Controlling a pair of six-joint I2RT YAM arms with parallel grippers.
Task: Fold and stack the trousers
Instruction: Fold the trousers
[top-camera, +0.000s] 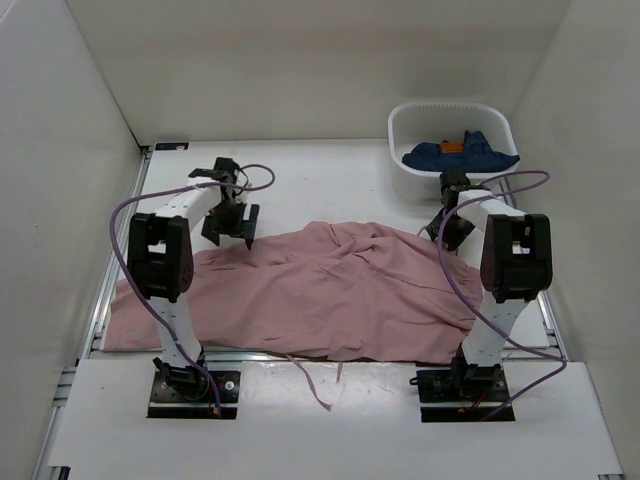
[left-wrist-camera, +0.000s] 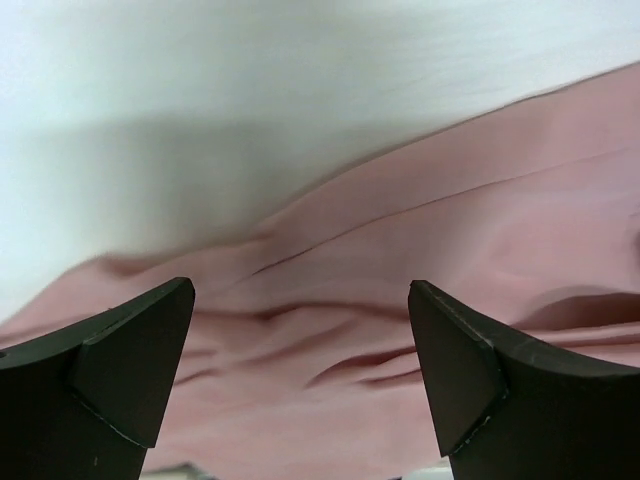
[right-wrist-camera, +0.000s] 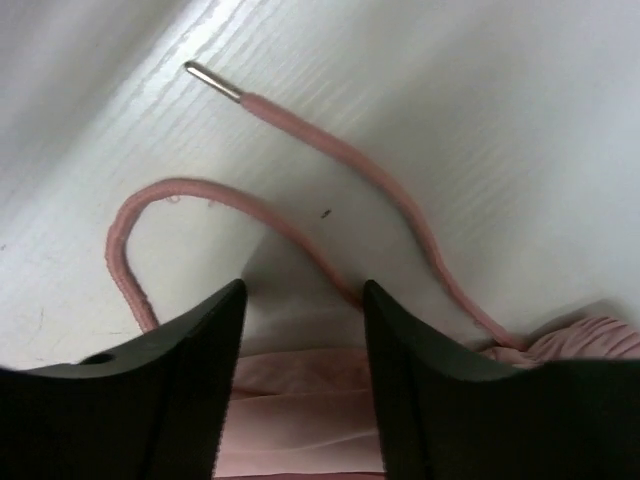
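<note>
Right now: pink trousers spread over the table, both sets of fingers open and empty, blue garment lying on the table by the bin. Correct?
One thing is off. The blue garment is not on the table; it lies inside the white bin, per the top external view. The rest stands: trousers spread over the table, left fingers and right fingers open and empty.

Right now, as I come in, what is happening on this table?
The pink trousers lie crumpled and unfolded across the table. The robot's left end effector is open above the fabric's far edge. The right end effector, also open, is low near a loose drawstring. Neither holds anything. A dark blue garment sits in the white basket.
</note>
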